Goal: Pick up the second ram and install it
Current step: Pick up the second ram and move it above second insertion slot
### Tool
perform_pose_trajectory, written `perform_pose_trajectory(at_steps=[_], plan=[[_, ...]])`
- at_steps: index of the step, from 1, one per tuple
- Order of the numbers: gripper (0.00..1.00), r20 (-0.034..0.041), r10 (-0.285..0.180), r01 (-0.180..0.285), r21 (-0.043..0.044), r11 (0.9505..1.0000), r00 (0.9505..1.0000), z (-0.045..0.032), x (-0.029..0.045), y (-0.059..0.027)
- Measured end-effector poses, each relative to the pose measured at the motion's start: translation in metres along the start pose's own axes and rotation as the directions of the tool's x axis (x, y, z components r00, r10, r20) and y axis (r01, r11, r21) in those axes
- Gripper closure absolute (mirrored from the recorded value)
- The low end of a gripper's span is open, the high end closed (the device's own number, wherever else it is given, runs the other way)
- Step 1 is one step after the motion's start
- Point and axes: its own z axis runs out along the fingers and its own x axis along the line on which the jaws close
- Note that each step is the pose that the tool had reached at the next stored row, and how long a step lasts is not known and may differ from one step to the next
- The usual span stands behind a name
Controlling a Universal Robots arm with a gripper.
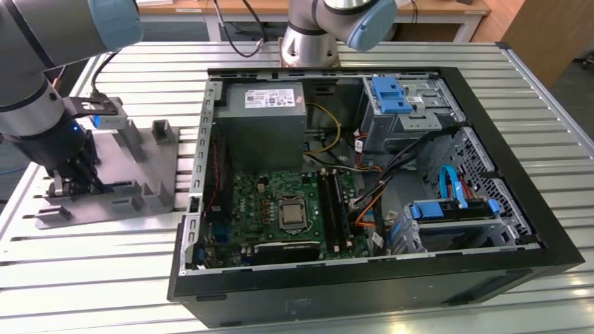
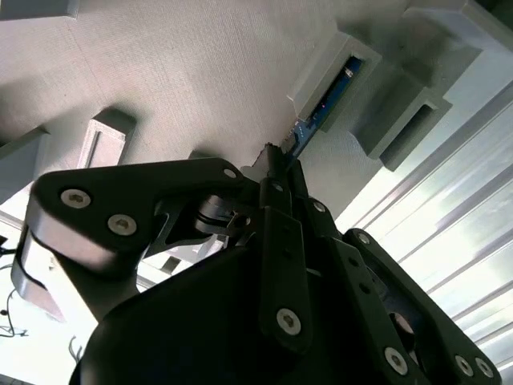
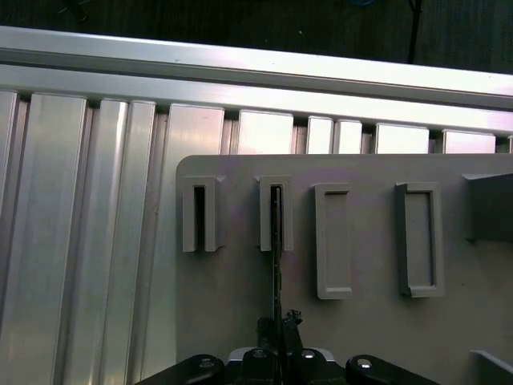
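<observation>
The second ram (image 2: 327, 103) is a thin blue board standing on edge in a slot of the grey holder plate (image 2: 200, 72). In the first wrist view the ram (image 3: 276, 241) appears edge-on, running from its slot down to my gripper (image 3: 278, 325). The black fingers (image 2: 282, 172) are closed against the near end of the stick, so my gripper (image 2: 275, 156) is shut on it. In the exterior view my gripper (image 1: 79, 186) is low over the holder plate (image 1: 139, 174), at that view's left. The green motherboard (image 1: 278, 209) with its long black slots (image 1: 330, 209) lies inside the open computer case (image 1: 519, 209).
The holder plate has several raised slot blocks (image 3: 333, 241) beside the ram and taller posts (image 1: 163, 131). Ribbed metal table slats (image 3: 80, 241) surround it. Inside the case are a grey power supply (image 1: 264, 125), blue drive brackets (image 1: 390, 94) and loose cables (image 1: 390, 174). A second arm's base (image 1: 311, 38) stands behind the case.
</observation>
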Motion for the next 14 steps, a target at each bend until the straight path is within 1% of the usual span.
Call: perform_pose_trajectory(at_steps=[2, 4, 5, 14], plan=[[0.86, 0.0001, 0.000, 0.000, 0.0001, 1.0000, 1.0000, -0.0006, 0.0000, 0.0000], [0.86, 0.0000, 0.000, 0.000, 0.0001, 1.0000, 1.0000, -0.0054, -0.0002, 0.0002], [0.86, 0.0001, 0.000, 0.000, 0.0001, 1.0000, 1.0000, -0.0091, -0.0003, 0.0004], [0.86, 0.0002, 0.000, 0.000, 0.0001, 1.0000, 1.0000, -0.0502, -0.0015, 0.0021]])
